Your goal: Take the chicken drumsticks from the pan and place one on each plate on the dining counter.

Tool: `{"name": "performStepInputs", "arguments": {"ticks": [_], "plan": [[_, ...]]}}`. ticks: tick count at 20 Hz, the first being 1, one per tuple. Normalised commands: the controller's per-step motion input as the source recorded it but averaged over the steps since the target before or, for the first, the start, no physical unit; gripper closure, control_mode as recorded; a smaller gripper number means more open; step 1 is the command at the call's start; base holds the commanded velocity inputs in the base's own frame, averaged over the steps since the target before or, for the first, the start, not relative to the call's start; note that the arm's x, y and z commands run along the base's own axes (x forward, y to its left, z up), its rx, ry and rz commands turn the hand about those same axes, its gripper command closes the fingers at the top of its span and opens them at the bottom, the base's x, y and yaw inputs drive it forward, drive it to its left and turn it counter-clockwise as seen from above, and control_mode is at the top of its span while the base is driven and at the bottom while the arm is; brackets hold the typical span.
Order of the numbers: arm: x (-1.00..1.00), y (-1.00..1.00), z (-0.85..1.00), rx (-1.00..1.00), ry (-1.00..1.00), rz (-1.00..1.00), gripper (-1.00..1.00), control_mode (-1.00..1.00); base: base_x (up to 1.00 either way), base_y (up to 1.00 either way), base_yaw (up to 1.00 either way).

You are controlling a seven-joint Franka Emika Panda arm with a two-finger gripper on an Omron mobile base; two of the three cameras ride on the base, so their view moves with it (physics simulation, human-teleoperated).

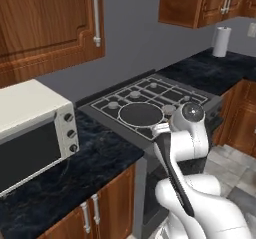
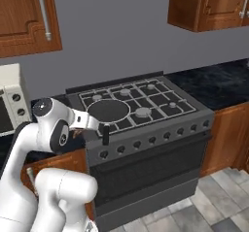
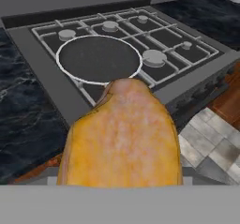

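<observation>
- A plain grey wall runs behind, brown wooden upper cabinets at eleven and one o'clock.
- Black marble countertop carries a white microwave oven at nine o'clock.
- Grey floor tiles lie at five o'clock.

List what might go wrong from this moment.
The golden-tan drumstick sits right in front of the hand camera and hides the fingers, so grip security is unclear; it might slip in transit. The arm stands close to the pan with its handle jutting over the stove front; a swing could knock it.
</observation>
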Motion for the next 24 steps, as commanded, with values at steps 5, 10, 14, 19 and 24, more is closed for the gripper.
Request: {"name": "performStepInputs", "arguments": {"ticks": [5,10,14,19,24], "plan": [[0.00,0.00,0.00,0.00,0.00,0.00,1.00,1.00,-0.48,0.05,-0.38],[0.00,0.00,0.00,0.00,0.00,0.00,1.00,1.00,-0.28,0.33,-0.50],[0.00,0.00,0.00,0.00,0.00,0.00,1.00,1.00,-0.82,0.52,-0.46],[0.00,0.00,0.00,0.00,0.00,0.00,1.00,1.00,-1.00,0.40,-0.37],[0.00,0.00,0.00,0.00,0.00,0.00,1.00,1.00,-1.00,0.18,-0.30]]}}
